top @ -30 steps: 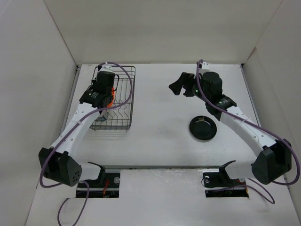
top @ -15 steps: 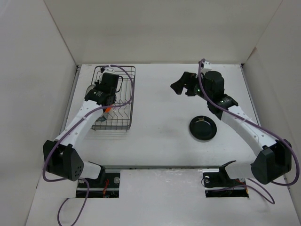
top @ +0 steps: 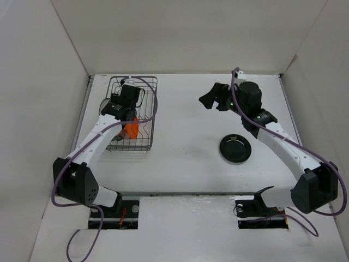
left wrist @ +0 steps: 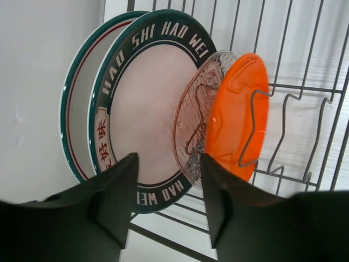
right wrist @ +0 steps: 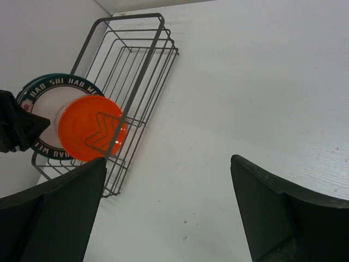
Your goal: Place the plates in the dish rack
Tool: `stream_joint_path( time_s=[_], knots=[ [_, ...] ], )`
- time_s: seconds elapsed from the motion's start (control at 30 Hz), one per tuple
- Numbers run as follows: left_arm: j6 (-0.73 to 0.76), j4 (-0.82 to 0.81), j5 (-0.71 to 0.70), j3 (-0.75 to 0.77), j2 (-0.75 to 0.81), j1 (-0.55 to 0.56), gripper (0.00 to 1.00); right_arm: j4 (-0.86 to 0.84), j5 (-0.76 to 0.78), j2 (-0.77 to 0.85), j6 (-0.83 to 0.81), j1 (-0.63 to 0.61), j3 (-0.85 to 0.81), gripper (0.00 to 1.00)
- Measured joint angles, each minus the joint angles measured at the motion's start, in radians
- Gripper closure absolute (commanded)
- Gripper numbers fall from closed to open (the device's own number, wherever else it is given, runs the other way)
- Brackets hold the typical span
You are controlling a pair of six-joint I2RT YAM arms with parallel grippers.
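Note:
Four plates stand on edge in the black wire dish rack (left wrist: 305, 87): one white with a thin red line (left wrist: 79, 109), one with a dark green lettered rim (left wrist: 142, 103), a clear one (left wrist: 192, 117) and a glossy orange one (left wrist: 240, 109). My left gripper (left wrist: 168, 158) hangs open just above them, with nothing between its fingers. From above, it (top: 124, 112) is over the dish rack (top: 154, 103), beside the orange plate (top: 131, 130). A glossy black plate (top: 235, 148) lies flat on the table at the right. My right gripper (top: 210, 99) is open and empty in the air, far from it.
White walls close in the table on the left, back and right. The rack (right wrist: 136, 60) has bare slots beyond the orange plate (right wrist: 87, 128). In the right wrist view, bare table lies under my right gripper (right wrist: 168, 159).
My left gripper has opened and let go of the orange plate, which now stands in the rack beside the clear one. The right arm has hardly moved.

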State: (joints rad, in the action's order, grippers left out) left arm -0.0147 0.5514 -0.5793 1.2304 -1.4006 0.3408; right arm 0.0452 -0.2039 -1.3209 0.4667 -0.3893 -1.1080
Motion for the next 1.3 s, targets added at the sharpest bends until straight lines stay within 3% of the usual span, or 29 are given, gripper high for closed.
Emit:
stream_joint_path(
  time_s=[0.03, 0.13, 0.17, 0.3, 0.33, 0.57, 0.7, 0.83, 1.07, 1.3],
  knots=[
    [0.000, 0.001, 0.006, 0.000, 0.000, 0.003, 0.42, 0.000, -0.003, 0.000, 0.000, 0.002, 0.000, 0.00],
    [-0.001, 0.020, 0.027, 0.008, -0.005, 0.007, 0.31, 0.000, -0.016, 0.000, -0.003, 0.004, 0.000, 0.00],
    [-0.002, 0.029, 0.036, 0.015, -0.007, 0.010, 0.21, 0.000, -0.022, 0.000, -0.005, 0.004, 0.000, 0.00],
    [0.010, 0.084, 0.127, 0.096, -0.006, 0.027, 0.09, 0.000, -0.032, 0.002, -0.018, 0.006, 0.000, 0.00],
    [0.022, 0.091, 0.163, 0.130, -0.006, 0.035, 0.00, 0.002, -0.023, 0.005, -0.021, 0.007, 0.000, 0.00],
    [0.121, 0.069, 0.555, 0.336, 0.021, 0.062, 0.00, 0.046, 0.134, 0.172, -0.034, 0.074, 0.004, 0.00],
    [0.153, 0.018, 0.860, 0.337, 0.002, 0.083, 0.00, 0.122, 0.256, 0.314, -0.037, 0.120, -0.026, 0.00],
    [0.173, -0.046, 1.112, 0.299, -0.121, 0.172, 0.00, 0.188, 0.338, 0.444, -0.041, 0.120, -0.071, 0.00],
    [0.139, -0.151, 1.305, 0.284, -0.434, 0.338, 0.00, 0.274, 0.392, 0.603, -0.042, 0.122, -0.154, 0.00],
    [0.008, -0.282, 1.400, 0.361, -0.622, 0.342, 0.03, 0.350, 0.395, 0.649, -0.042, 0.122, -0.155, 0.00]
  ],
)
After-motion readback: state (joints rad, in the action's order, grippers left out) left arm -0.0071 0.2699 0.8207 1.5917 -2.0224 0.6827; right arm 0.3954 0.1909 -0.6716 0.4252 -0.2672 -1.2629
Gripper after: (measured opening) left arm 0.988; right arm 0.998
